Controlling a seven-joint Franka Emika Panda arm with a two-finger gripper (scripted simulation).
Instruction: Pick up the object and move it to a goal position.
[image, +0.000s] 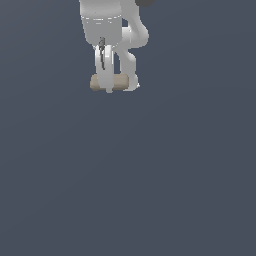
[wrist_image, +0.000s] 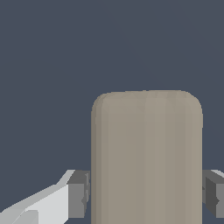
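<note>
The exterior view shows the gripper (image: 109, 85) down over the tan block (image: 119, 82) on the grey floor (image: 150, 175); only the wrist view shows both pads (wrist_image: 78, 194) closed against the block's sides

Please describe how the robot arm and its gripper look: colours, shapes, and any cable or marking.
The arm is glossy white with rounded, tube-like links. A thin dark cable runs down its white, cylindrical wrist. The gripper has white fingers tipped with blocky grey pads. No markings are visible.

A plain, dark slate-blue surface (image: 150, 190) fills the scene in both views.
</note>
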